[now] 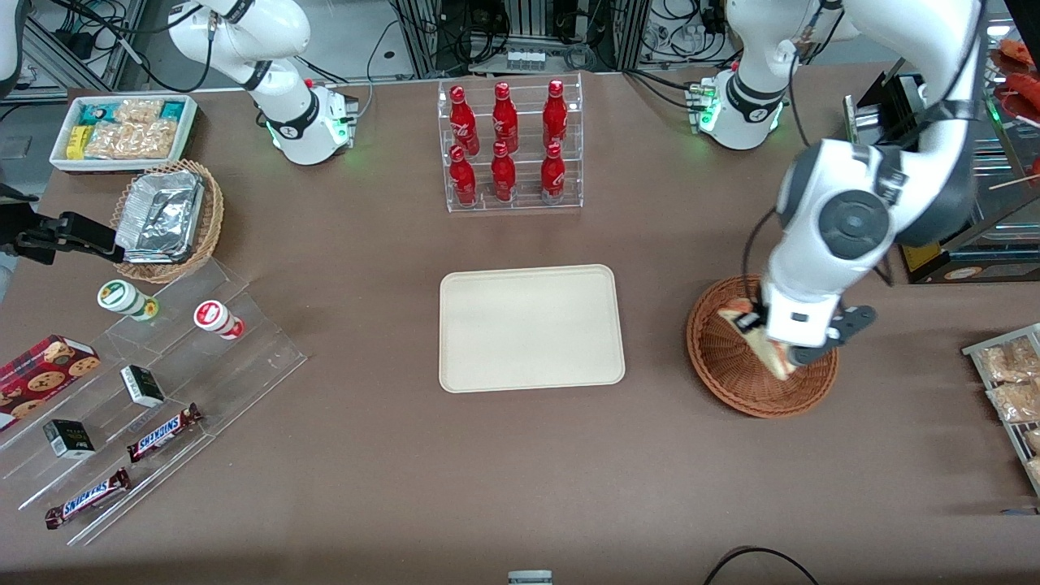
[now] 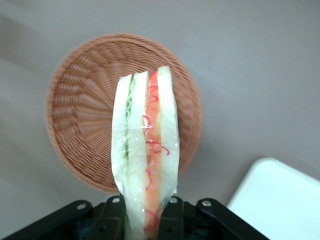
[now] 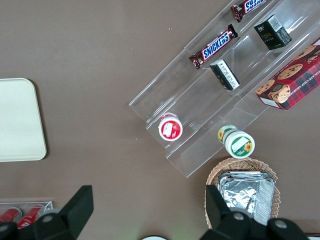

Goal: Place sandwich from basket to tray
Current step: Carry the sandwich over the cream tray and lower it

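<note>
We see the gripper [image 2: 141, 220] holding the sandwich [image 2: 145, 160] up in the air above the basket [image 2: 80, 110]. Its two black fingers [image 2: 111, 222] are squeezed tight on the near end of the sandwich, one on each side. The sandwich hangs away from the gripper with its cut edge showing, so we can see the green and red layers between the pale bread under the clear wrap. It does not touch the basket. In the front view the gripper [image 1: 792, 345] is over the part of the basket [image 1: 731, 366] that sits farther from the tray [image 1: 530, 327], and the sandwich [image 1: 756, 329] peeks out from under the arm. The tray lies flat on the brown table [image 1: 520, 471], near the basket but not touching it. Six red bottles [image 1: 505, 142] stand in a clear rack farther from the front camera than the tray.
</note>
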Tool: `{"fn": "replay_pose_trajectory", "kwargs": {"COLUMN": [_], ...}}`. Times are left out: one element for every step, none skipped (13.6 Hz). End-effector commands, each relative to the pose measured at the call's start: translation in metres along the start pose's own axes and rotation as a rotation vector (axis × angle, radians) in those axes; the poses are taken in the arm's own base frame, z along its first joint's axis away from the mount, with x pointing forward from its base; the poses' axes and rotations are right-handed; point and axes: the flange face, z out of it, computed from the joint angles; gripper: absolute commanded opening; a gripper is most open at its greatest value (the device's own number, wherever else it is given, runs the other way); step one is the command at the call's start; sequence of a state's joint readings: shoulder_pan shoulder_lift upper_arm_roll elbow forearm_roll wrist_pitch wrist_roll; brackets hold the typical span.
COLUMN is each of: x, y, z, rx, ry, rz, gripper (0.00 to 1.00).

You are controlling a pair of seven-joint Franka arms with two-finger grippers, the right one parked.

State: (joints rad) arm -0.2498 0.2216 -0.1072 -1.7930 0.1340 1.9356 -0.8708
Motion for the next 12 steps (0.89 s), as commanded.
{"fn": "replay_pose_trajectory", "kwargs": {"x": [-0.038, -0.055, -0.068, -0.085, -0.099, -0.118, -0.132, -0.139, -0.147, -0.164, -0.176, -0.188], "y": [0.060, 0.083, 0.102, 0.121, 0.137, 0.159, 0.177, 0.190, 0.205, 0.222, 0.235, 0.249], "z": [-0.007, -0.008, -0.008, -0.006, 0.001, 0.011, 0.023, 0.034, 0.042, 0.054, 0.069, 0.083], "rx": [0.003, -0.006, -0.011, -0.013, -0.011, -0.008, -0.004, -0.008, -0.029, -0.043, -0.050, -0.059], "ry": [0.008, 0.013, 0.017, 0.020, 0.019, 0.019, 0.013, 0.016, 0.027, 0.036, 0.040, 0.042], "rz": [0.072, 0.099, 0.096, 0.114, 0.138, 0.175, 0.205, 0.237, 0.258, 0.292, 0.316, 0.338], "gripper": [0.00, 0.00, 0.00, 0.00, 0.00, 0.00, 0.00, 0.00, 0.00, 0.00, 0.00, 0.00]}}
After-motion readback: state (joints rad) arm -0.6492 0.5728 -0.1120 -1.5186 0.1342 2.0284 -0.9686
